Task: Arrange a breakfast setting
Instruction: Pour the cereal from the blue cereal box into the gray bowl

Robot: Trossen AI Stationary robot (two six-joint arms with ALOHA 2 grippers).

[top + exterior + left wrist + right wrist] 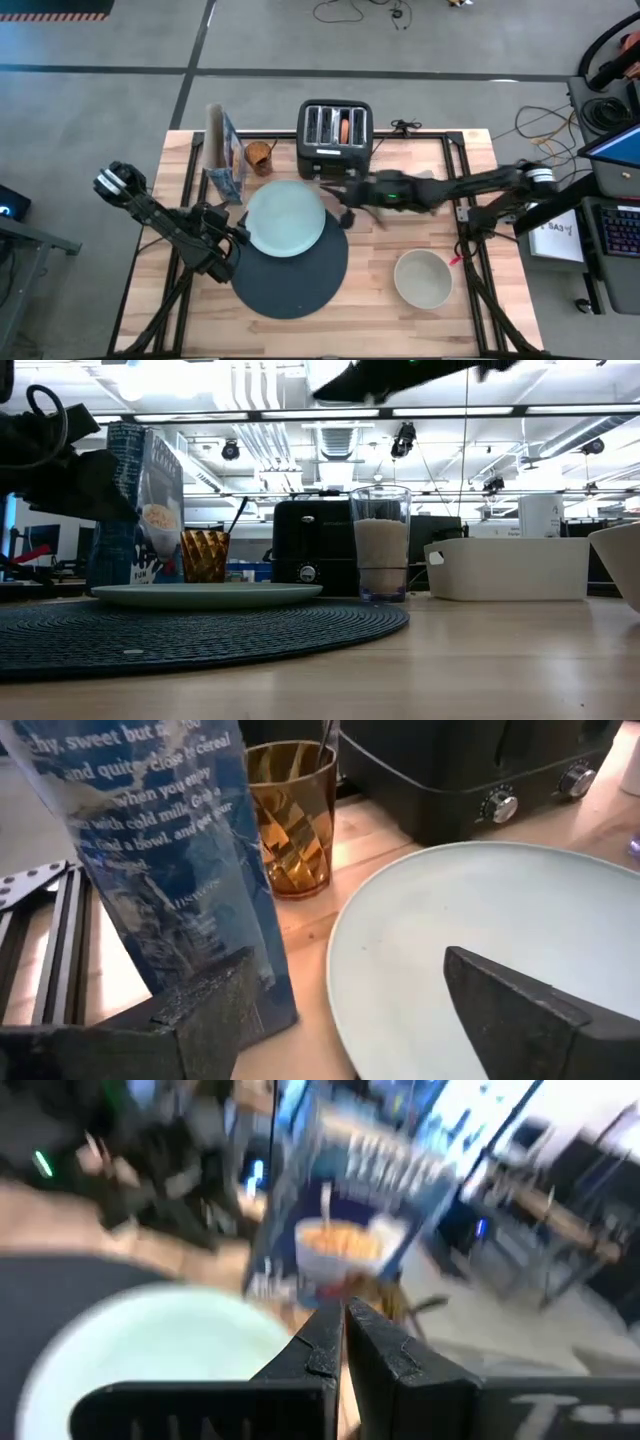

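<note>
Pale mint plate [286, 217] lies partly on the round dark-blue placemat [292, 270], overhanging the mat's edge toward the black toaster [335, 139]. Beige bowl [423, 278] sits off the mat on bare wood, well apart from the plate, on the side away from the left arm. Milk glass [380, 543] stands near the plate, in front of the toaster in the low view. Left gripper [345, 1020] is at the plate's rim, fingers spread wide, one over the plate, one beside the cereal box [165, 860]; nothing held. Right gripper [343, 1342] hangs above the plate's toaster-side edge, fingers pressed together, empty. Amber cup [259, 156] stands between box and toaster.
</note>
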